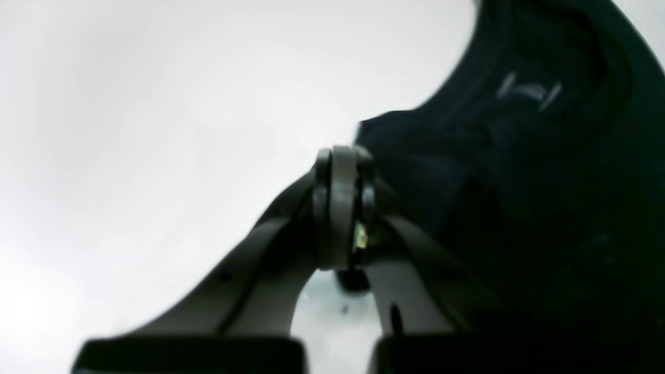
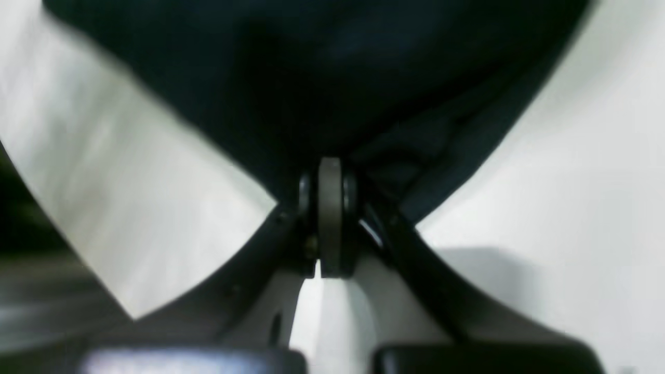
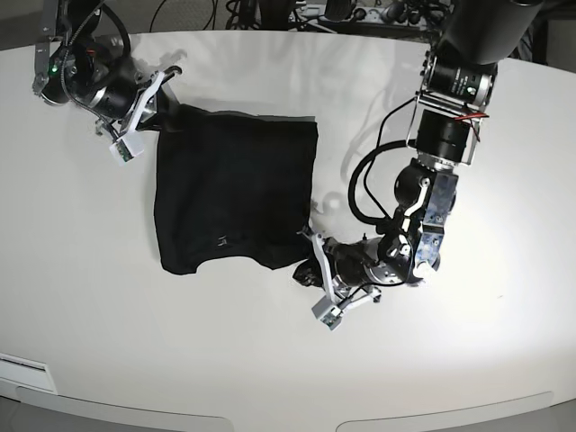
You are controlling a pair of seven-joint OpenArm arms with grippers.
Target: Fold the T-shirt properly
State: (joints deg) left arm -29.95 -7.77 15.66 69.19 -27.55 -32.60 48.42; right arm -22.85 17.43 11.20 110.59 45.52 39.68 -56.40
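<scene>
The black T-shirt (image 3: 234, 184) lies on the white table (image 3: 90, 315) as a rough rectangle, with a tiny pale mark (image 3: 222, 240) near its front edge. My right gripper (image 3: 166, 101) is at its far left corner. In the right wrist view that gripper (image 2: 330, 174) is shut on a bunched edge of the T-shirt (image 2: 322, 72). My left gripper (image 3: 311, 270) is at the shirt's near right corner. In the left wrist view it (image 1: 343, 163) is shut at the edge of the T-shirt (image 1: 519, 197), with dark cloth between the fingers. The pale mark (image 1: 527, 92) shows there too.
Cables and dark equipment (image 3: 297, 13) lie along the table's far edge. The table's far edge (image 2: 31, 176) shows beside my right gripper, with dark floor beyond. The left arm's body (image 3: 432, 207) reaches down over the table's right half.
</scene>
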